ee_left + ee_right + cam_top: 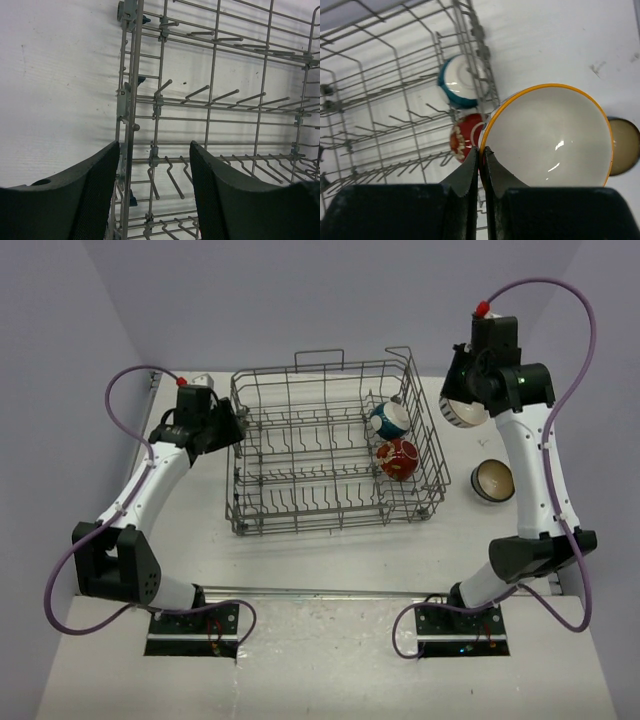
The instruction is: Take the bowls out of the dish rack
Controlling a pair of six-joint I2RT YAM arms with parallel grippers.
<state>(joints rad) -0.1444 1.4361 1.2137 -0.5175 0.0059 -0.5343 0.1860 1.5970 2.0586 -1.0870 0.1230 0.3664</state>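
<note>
The grey wire dish rack (pixel 300 528) stands mid-table. A teal-white bowl (pixel 389 420) and a red patterned bowl (pixel 398 459) lean in its right end, also seen as the teal bowl (pixel 457 82) and the red bowl (pixel 463 137). My right gripper (pixel 482 149) is shut on the rim of a white bowl with an orange edge (pixel 552 135), held in the air to the right of the rack (pixel 463 413). A brown bowl with a cream inside (pixel 492 481) sits on the table. My left gripper (pixel 154 150) is open over the rack's left wall (pixel 132 100), holding nothing.
White table (pixel 300 570) runs around the rack. The brown bowl's cream inside (pixel 623 146) shows just right of the held bowl. Purple cables loop beside both arms. Rows of upright tines (pixel 200 92) fill the rack's left end, with no bowl among them.
</note>
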